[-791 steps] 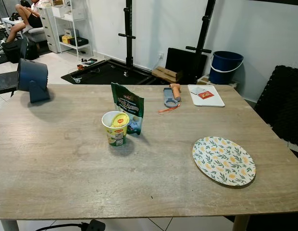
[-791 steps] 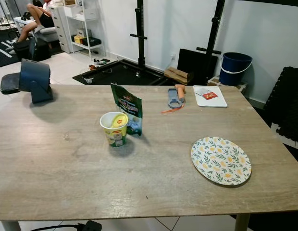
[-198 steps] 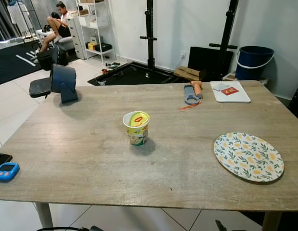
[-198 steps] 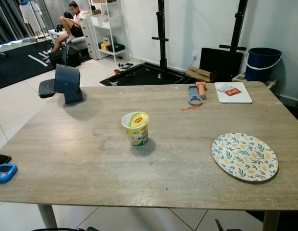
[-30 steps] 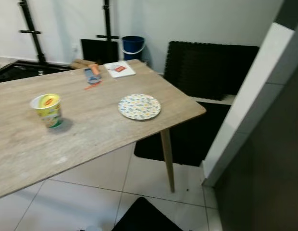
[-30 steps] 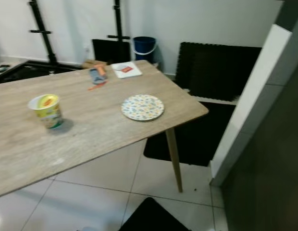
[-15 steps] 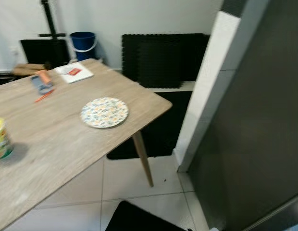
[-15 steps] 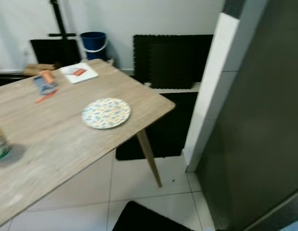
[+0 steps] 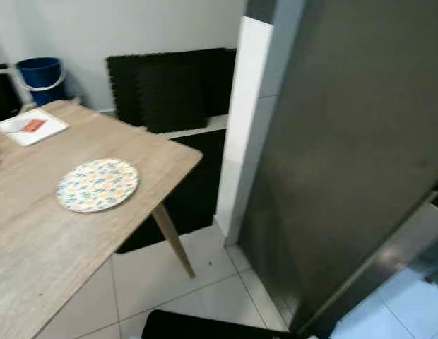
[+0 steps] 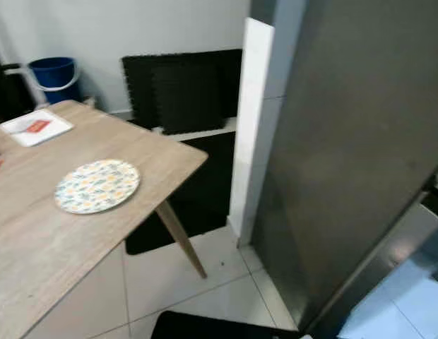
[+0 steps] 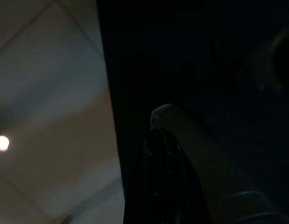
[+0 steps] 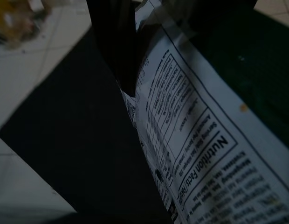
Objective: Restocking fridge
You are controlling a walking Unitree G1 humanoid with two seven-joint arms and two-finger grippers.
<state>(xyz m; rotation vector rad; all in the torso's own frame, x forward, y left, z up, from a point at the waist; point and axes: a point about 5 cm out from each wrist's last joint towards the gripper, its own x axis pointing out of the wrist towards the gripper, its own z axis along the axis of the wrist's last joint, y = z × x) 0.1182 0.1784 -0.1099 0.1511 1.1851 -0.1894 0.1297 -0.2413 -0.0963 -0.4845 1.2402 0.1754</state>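
1. Task item: a packet (image 12: 191,140) with a printed nutrition panel sits in the right claw (image 12: 123,51). The black fingers are closed onto its upper part, and the film creases where they pinch.
2. Handling, judged from the creasing: thin, soft film, probably light and somewhat slippery. It would sag or swing if held by one edge. A pinch across the sealed top edge looks the safest hold. Contents cannot be told.
3. Beneath the packet: pale floor tiles and a dark mat (image 9: 205,326).
4. Left claw (image 11: 165,163): the wrist view is very dark; one black finger is made out, whether open or closed cannot be told.
5. Ahead: the large dark fridge (image 9: 346,155), door shut, beside a white pillar (image 9: 244,120).
6. To the robot's left: the wooden desk (image 9: 35,240) carrying a leaf-patterned plate (image 9: 97,184) and a white board (image 9: 30,127); a blue bucket (image 9: 39,73) stands by the wall.
7. Judgement: the door needs opening before the packet goes in.
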